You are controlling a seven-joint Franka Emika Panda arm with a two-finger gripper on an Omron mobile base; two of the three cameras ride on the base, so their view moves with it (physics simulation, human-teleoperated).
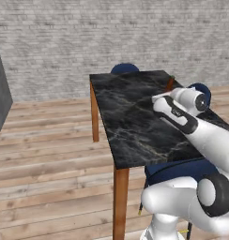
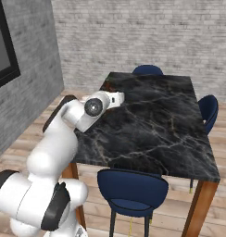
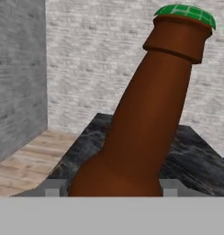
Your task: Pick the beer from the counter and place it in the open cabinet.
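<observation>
Gripper (image 3: 111, 187) grips the beer (image 3: 146, 119) (tilted) above counter (image 3: 196, 160).

A black marble table (image 2: 156, 120) with white veins stands on reddish-brown wooden legs over a pale plank floor. One leg shows at the near right corner, another behind the arm at the near left. The white arm rises from the lower left and reaches over the table's left edge, its hand near the far left corner; the fingers cannot be made out here. Three blue chairs sit around the table: one (image 2: 132, 189) tucked under the near edge, one (image 2: 208, 111) at the right side, one (image 2: 147, 70) at the far end. A grey brick wall runs behind, and a dark-framed panel (image 2: 3, 46) hangs on the left wall.
</observation>
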